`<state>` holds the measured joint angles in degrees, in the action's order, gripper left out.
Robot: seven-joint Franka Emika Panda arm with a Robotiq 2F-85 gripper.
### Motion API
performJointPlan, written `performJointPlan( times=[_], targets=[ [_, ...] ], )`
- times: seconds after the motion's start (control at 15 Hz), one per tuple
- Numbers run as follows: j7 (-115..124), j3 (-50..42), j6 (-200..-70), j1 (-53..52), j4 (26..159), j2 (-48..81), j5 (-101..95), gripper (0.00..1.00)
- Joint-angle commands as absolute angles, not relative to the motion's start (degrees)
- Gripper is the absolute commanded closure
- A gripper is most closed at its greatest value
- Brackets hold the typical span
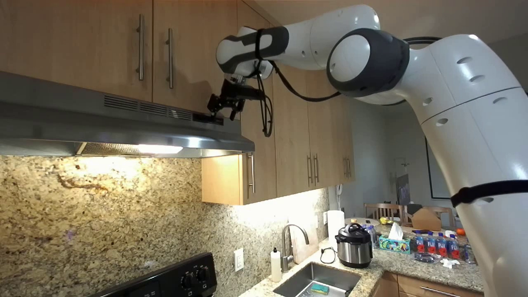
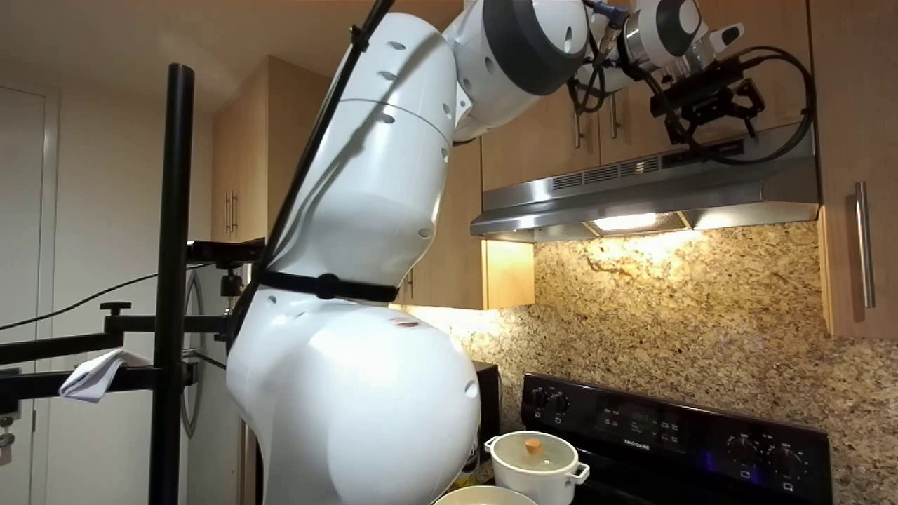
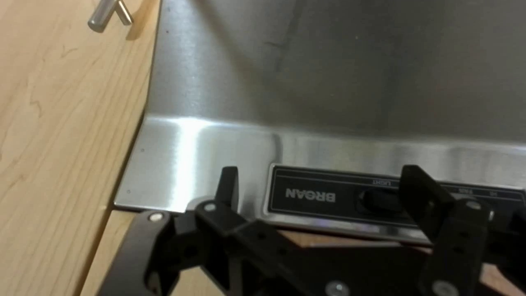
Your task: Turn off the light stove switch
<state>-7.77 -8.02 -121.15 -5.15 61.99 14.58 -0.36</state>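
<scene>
The light switch [image 3: 380, 200] is a black rocker on the hood's black BROAN control panel [image 3: 308, 209], under an upside-down LIGHT label. The panel also shows in both exterior views [image 1: 202, 119] [image 2: 677, 158], on the front of the steel range hood [image 1: 82, 123]. The hood lamp [image 1: 160, 149] is lit, as both exterior views [image 2: 626, 221] show. My gripper [image 3: 321, 174] is open and empty in front of the panel. In the wrist view its right finger covers the right end of the switch. I cannot tell whether it touches. The gripper shows in both exterior views [image 1: 223, 114] [image 2: 712, 132].
Wooden cabinets [image 1: 194, 45] with bar handles stand directly above the hood, and a cabinet [image 1: 258, 165] adjoins its side. Cables [image 2: 807, 105] loop from the wrist. Below are the stove [image 2: 645, 428], a white pot [image 2: 537, 484] and a sink [image 1: 303, 277].
</scene>
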Motion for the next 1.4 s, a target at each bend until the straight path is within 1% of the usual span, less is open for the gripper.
performJointPlan(
  times=[0.0, 0.87, 1.33],
  targets=[
    [-10.4, -7.8, -118.8, -3.8, 57.6, 16.9, 1.7, 0.0],
    [-10.6, -7.3, -112.9, -2.2, 49.2, 22.0, 2.2, 0.0],
    [-12.9, -7.0, -112.0, -1.7, 48.7, 21.5, 3.1, 0.0]
  ],
)
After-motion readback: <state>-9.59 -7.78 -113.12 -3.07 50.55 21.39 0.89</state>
